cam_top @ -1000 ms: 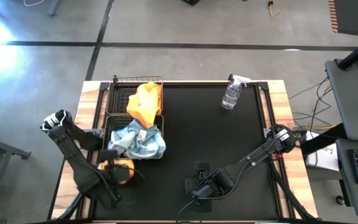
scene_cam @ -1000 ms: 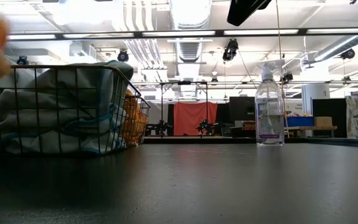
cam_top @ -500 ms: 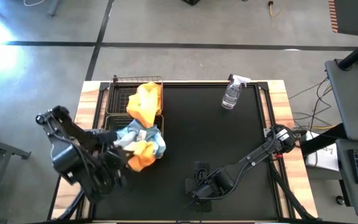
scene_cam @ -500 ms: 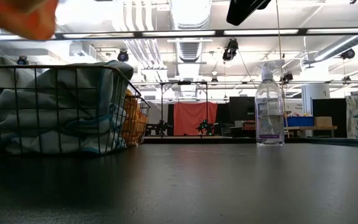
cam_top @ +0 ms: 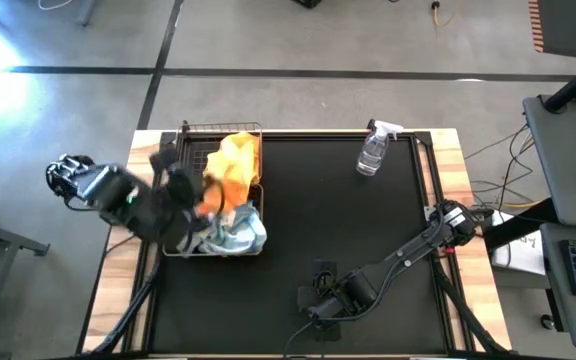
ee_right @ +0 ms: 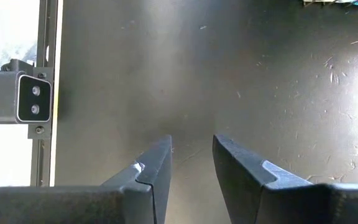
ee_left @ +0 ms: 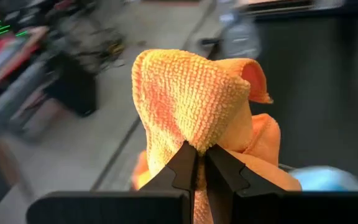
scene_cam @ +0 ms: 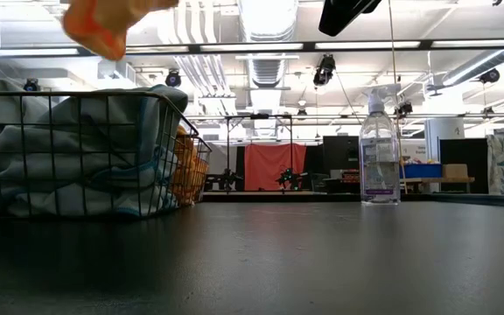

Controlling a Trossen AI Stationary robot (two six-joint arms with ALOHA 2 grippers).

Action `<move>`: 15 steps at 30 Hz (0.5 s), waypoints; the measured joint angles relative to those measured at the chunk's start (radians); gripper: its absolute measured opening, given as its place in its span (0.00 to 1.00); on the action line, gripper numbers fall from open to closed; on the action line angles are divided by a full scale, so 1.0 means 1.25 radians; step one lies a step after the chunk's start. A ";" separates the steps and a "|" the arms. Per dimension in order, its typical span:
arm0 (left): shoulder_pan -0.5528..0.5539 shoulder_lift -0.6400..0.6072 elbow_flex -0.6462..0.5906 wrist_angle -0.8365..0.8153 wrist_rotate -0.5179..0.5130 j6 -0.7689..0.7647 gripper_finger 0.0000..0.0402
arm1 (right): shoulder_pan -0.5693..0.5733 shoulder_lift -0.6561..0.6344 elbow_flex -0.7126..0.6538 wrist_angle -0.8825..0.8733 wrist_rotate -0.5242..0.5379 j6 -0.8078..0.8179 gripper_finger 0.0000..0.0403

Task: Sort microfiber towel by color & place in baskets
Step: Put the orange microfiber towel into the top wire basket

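- Fingers of the left gripper (ee_left: 196, 163) were pinched shut on an orange microfiber towel (ee_left: 194, 102), held above the two wire baskets (cam_top: 190, 252).
- Right gripper (ee_right: 191, 155) hung still, part-open and empty, above the black table (cam_top: 368, 230).
- Judged step: carrying; next, release over the farther basket holding the orange towels (cam_top: 236, 160).
- Spray bottle (scene_cam: 380, 153) label was unreadable.
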 joint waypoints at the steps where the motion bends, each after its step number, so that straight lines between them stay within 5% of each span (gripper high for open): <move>1: 0.034 -0.007 0.000 0.000 -0.008 0.016 0.01 | 0.000 0.000 0.000 0.000 0.000 0.000 0.28; 10: 0.385 -0.045 0.000 0.000 -0.008 0.100 0.01 | 0.000 0.000 0.000 0.000 0.000 -0.002 0.28; 15: 0.570 -0.042 0.000 0.003 0.156 0.172 0.01 | 0.000 0.000 0.000 0.000 0.000 -0.002 0.28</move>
